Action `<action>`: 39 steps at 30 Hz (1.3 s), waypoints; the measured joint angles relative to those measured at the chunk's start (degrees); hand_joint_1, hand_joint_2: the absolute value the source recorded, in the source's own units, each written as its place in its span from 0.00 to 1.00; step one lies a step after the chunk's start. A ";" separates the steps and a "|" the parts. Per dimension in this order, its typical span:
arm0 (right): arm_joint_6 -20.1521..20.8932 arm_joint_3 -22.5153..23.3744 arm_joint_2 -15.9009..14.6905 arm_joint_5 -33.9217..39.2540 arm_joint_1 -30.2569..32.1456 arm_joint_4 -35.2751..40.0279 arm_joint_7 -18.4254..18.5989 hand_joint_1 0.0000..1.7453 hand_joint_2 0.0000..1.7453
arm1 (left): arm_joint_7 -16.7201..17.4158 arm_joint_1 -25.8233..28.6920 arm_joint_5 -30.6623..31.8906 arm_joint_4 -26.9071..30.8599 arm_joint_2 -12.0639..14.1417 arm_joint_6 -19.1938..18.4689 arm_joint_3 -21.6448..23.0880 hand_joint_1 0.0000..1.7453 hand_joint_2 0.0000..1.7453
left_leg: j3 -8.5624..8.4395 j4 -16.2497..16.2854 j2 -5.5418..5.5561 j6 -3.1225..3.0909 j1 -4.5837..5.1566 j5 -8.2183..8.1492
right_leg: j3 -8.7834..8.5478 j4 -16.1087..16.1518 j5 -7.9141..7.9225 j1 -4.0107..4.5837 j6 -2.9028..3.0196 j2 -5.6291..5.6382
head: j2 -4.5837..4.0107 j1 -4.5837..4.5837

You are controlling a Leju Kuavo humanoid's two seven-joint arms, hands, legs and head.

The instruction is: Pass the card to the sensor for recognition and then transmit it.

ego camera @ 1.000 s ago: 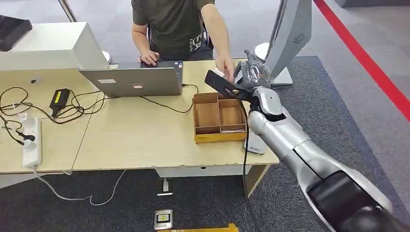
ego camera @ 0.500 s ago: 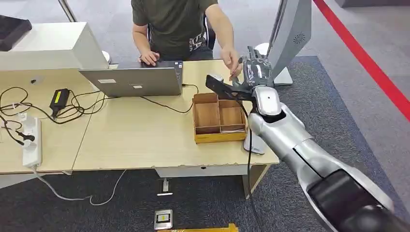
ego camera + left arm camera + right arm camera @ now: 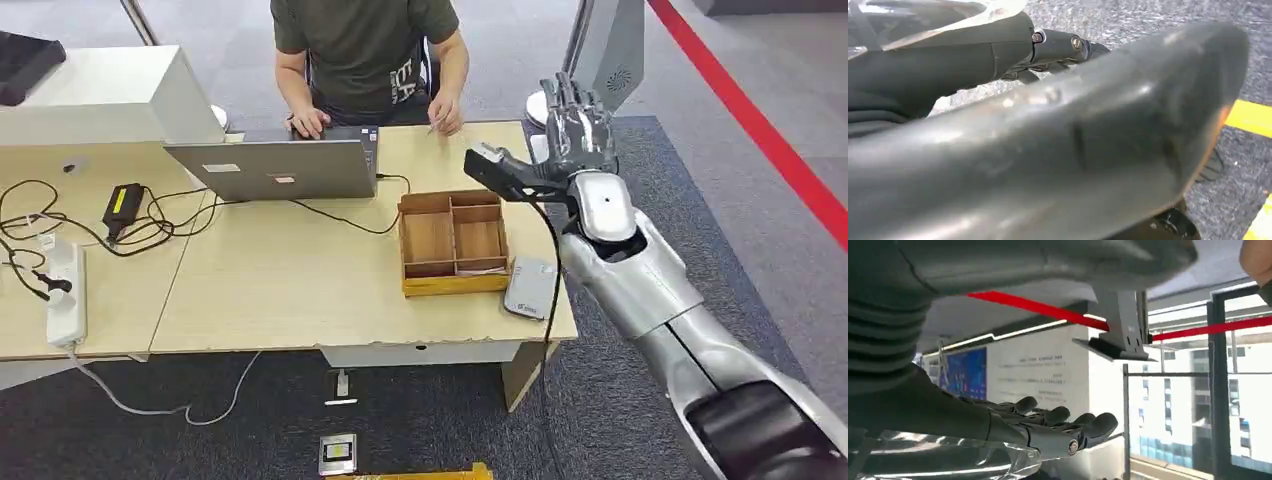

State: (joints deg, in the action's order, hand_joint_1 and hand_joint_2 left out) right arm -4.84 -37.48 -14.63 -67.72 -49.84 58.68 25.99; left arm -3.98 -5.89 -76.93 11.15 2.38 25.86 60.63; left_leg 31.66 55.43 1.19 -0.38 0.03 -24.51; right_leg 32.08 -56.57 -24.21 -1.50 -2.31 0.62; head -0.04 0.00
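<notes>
My right hand [image 3: 580, 112] is raised beyond the table's far right corner, fingers straight and apart with nothing in them. In the right wrist view its dark fingers [image 3: 1063, 427] also reach out bare. A seated person's hand [image 3: 445, 112] rests at the table's far edge and pinches something small and thin; it is too small to tell whether that is the card. A flat grey sensor [image 3: 530, 288] lies near the table's front right corner. My left hand's dark fingers [image 3: 1063, 44] stretch out over carpet, largely hidden by a blurred grey part.
A wooden compartment box [image 3: 452, 243] stands left of the sensor. A laptop [image 3: 275, 165] sits in front of the person. Cables, a power brick [image 3: 123, 205] and a power strip [image 3: 65, 295] cover the table's left. A grey stand [image 3: 600, 50] rises behind my right hand.
My right hand has swung right and upward, away from above the box. The person's hand, which was at my fingers, has drawn back toward their body. The sensor is now uncovered.
</notes>
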 joint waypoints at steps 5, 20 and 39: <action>12.66 4.09 -5.25 3.94 8.08 17.31 0.33 0.00 0.00 | 0.00 0.07 -0.24 -0.09 0.72 -0.15 0.02 0.00 0.00 | -0.02 0.00 -0.01 0.00 0.00 -0.04 | 0.02 0.01 -0.01 0.00 0.00 0.01 | 0.00 -0.02; 19.38 -2.69 -15.30 1.07 26.76 61.23 3.85 0.00 1.00 | 0.00 -0.20 -1.05 -0.13 1.49 -0.42 -0.28 0.00 0.00 | -0.02 -0.07 -0.02 0.03 0.00 -0.11 | 0.00 0.02 -0.09 0.07 0.11 0.02 | 0.00 -0.02; -2.59 -9.12 -8.96 -1.64 37.24 57.68 3.35 0.00 1.00 | 0.00 -0.41 -2.41 -0.09 0.79 2.16 -1.75 0.00 0.00 | -0.02 -0.11 -0.03 0.10 -0.02 -0.10 | -0.08 0.01 -0.10 0.17 0.13 0.02 | 0.00 0.02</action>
State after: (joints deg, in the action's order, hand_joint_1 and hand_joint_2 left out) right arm -7.43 -46.60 -23.59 -69.35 -12.60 116.35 29.33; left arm -3.98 -6.30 -79.34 11.06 3.17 28.02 58.88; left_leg 31.65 55.32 1.15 -0.28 0.01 -24.62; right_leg 32.00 -56.56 -24.31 -1.33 -2.19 0.64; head -0.04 0.02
